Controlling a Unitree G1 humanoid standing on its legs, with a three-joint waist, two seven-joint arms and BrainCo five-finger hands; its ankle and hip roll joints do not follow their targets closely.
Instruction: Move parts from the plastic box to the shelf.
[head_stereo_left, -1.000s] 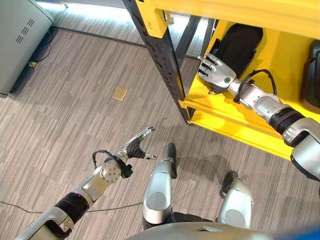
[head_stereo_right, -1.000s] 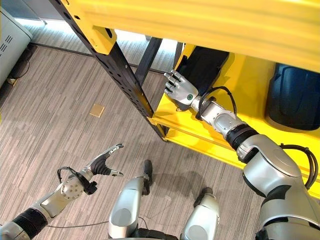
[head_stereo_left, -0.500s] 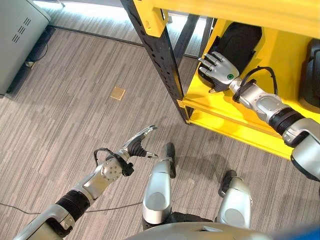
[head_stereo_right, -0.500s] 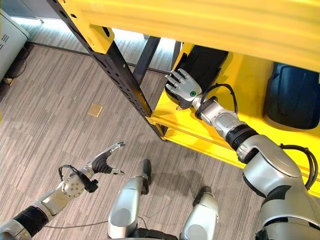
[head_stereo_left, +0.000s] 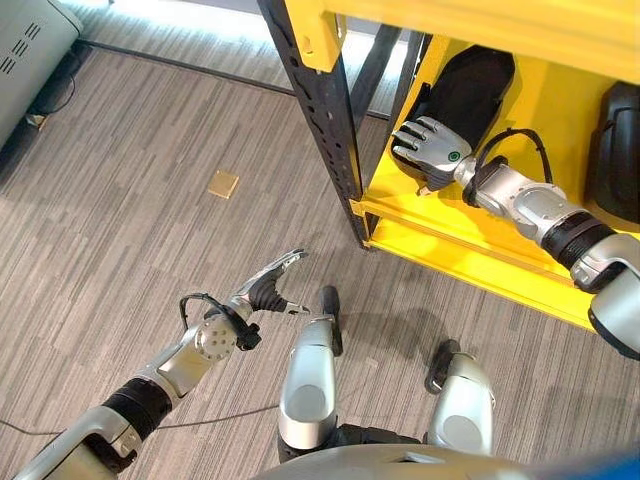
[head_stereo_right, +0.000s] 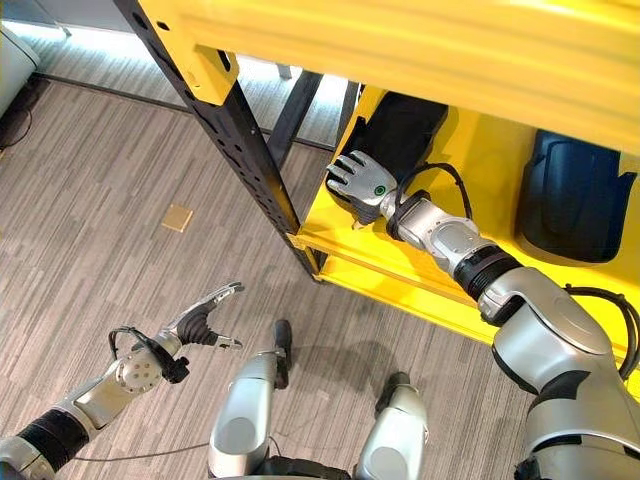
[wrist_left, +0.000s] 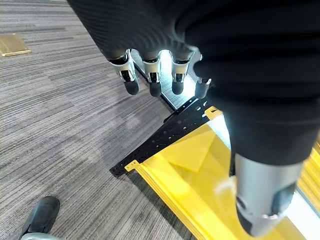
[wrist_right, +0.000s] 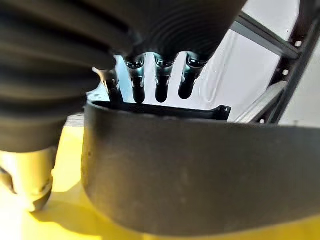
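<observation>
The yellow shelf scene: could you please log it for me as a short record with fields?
shelf: yellow metal shelf on black perforated uprights
part at right hand: black moulded plastic part, on the shelf's left end
second part: another black plastic part, further right on the shelf
right hand: right hand over the first part's near edge, fingers straight
left hand: left hand open above the grey carpet, holding nothing
floor item: small tan square
</observation>
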